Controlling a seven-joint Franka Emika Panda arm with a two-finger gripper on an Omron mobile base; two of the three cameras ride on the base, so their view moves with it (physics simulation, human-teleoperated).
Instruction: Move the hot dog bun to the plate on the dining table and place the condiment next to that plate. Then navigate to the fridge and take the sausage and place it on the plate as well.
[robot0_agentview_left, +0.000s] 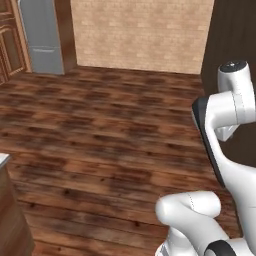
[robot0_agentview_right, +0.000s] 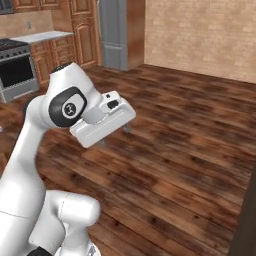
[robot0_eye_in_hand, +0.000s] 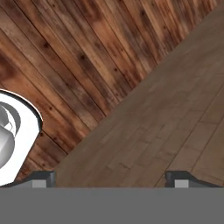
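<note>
- The fridge (robot0_agentview_left: 42, 36) is seen in the left base view at the far upper left of the room, closed, standing between wooden cabinets (robot0_agentview_left: 11, 42) and a dark wood panel.
- In the right base view the same fridge (robot0_agentview_right: 113, 34) is seen at the top centre, beyond a wide stretch of dark plank floor (robot0_agentview_right: 190, 130).
- A steel oven range (robot0_agentview_right: 15, 70) is seen at the left edge of the right base view, next to wooden drawers topped by a pale counter (robot0_agentview_right: 42, 36).
- A tan brick wall (robot0_agentview_left: 140, 32) is seen to the right of the fridge in both base views.
- The gripper (robot0_eye_in_hand: 112, 177) is shown in the hand view with its two dark finger tips set far apart at the bottom corners; the jaws are spread wide and nothing is held between them.
- Past the tips, dark floor planks and a paler brown wood surface (robot0_eye_in_hand: 175, 113) running diagonally are seen.
- In the right base view the hand is held folded in close to the arm, well above the floor.
- A wooden corner with a pale top (robot0_agentview_left: 4, 165) is seen at the lower left edge of the left base view.
</note>
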